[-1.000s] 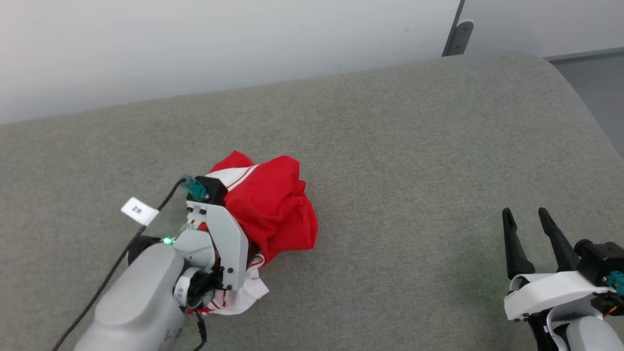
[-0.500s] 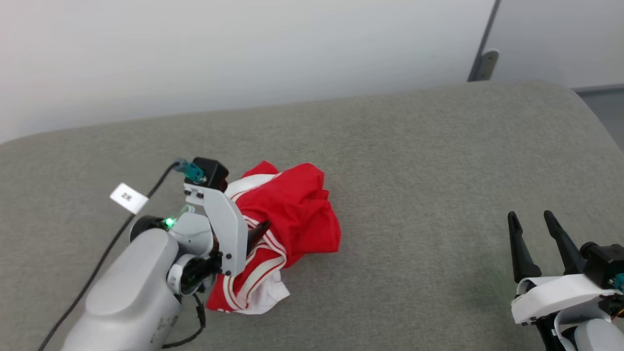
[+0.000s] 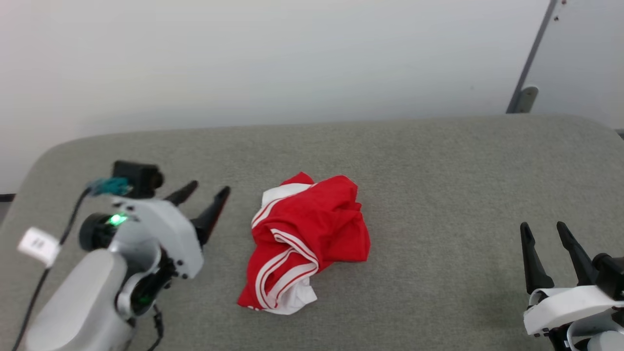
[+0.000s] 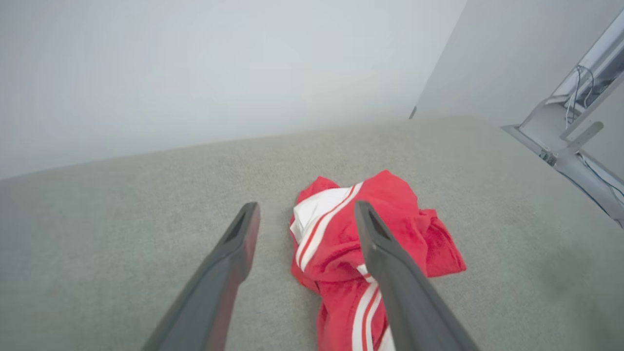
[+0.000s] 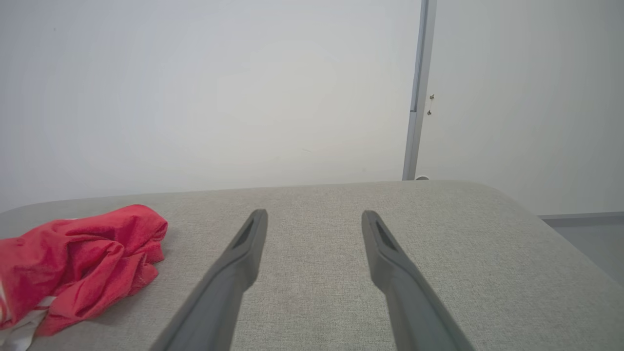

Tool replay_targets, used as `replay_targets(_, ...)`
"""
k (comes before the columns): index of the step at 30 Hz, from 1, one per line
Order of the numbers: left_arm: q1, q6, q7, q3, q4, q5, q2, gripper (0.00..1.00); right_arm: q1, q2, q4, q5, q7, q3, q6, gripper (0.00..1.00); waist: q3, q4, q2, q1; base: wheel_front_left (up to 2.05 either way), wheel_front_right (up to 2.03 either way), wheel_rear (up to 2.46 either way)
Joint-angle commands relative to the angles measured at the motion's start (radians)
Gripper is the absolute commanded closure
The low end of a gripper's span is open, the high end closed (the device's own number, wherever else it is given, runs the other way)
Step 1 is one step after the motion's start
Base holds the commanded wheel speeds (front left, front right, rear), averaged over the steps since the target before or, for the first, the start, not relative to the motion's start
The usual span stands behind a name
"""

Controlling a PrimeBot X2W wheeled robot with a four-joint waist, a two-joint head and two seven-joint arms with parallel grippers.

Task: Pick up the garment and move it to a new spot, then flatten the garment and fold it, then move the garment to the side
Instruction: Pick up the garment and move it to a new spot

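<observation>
The garment (image 3: 304, 241) lies crumpled in a heap on the grey padded surface (image 3: 438, 170), red with white parts and red-white striped trim; its print is hidden in the folds. My left gripper (image 3: 208, 190) hovers just to its left, open and empty, clear of the cloth. In the left wrist view the garment (image 4: 341, 243) shows between and beyond the spread fingers (image 4: 239, 243). My right gripper (image 3: 542, 228) rests open at the lower right, far from the heap. The right wrist view has the garment (image 5: 83, 258) at its left edge and the right gripper (image 5: 314, 214) over bare surface.
A pale wall (image 3: 243, 58) rises behind the padded surface. A grey bracket (image 3: 525, 97) stands at the back right corner. The surface's rounded left edge (image 3: 44, 161) lies near my left arm, whose black cable with a white tag (image 3: 38, 243) trails beside it.
My left gripper let go of the garment and drew back to the left, away from the heap. The head camera swung, shifting the whole picture. The right gripper moved only a little.
</observation>
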Motion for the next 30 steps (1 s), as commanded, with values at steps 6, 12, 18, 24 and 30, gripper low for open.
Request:
replay_targets(6, 0.119, 0.017, -0.204, 0.071, -0.069, 0.037, 0.049, 0.0, 0.027, -0.015, -0.013, 0.004, -0.007, -0.013, -0.001, 0.0, -0.032, 0.046, 0.0, 0.0, 0.0, 0.0, 0.0)
replay_targets(12, 0.229, 0.036, -0.385, 0.143, -0.082, 0.05, 0.078, 0.0, 0.049, -0.017, -0.028, -0.005, -0.014, -0.03, -0.001, 0.0, -0.044, 0.068, 0.0, 0.0, 0.0, 0.0, 0.0)
replay_targets(18, 0.325, 0.037, -0.477, 0.187, -0.065, 0.039, 0.096, 0.0, 0.071, -0.016, -0.041, -0.019, -0.016, -0.054, -0.001, 0.0, -0.054, 0.077, 0.0, 0.0, 0.0, 0.0, 0.0)
replay_targets(24, 0.419, 0.062, -0.515, 0.252, -0.086, 0.022, 0.095, 0.0, 0.097, -0.008, -0.064, -0.03, -0.016, -0.081, -0.001, 0.0, -0.06, 0.08, 0.0, 0.0, 0.0, 0.0, 0.0)
replay_targets(30, 0.481, 0.081, -0.527, 0.315, -0.13, 0.022, 0.088, 0.0, 0.119, -0.004, -0.078, -0.033, -0.017, -0.104, -0.001, 0.0, -0.058, 0.08, 0.0, 0.0, 0.0, 0.0, 0.0)
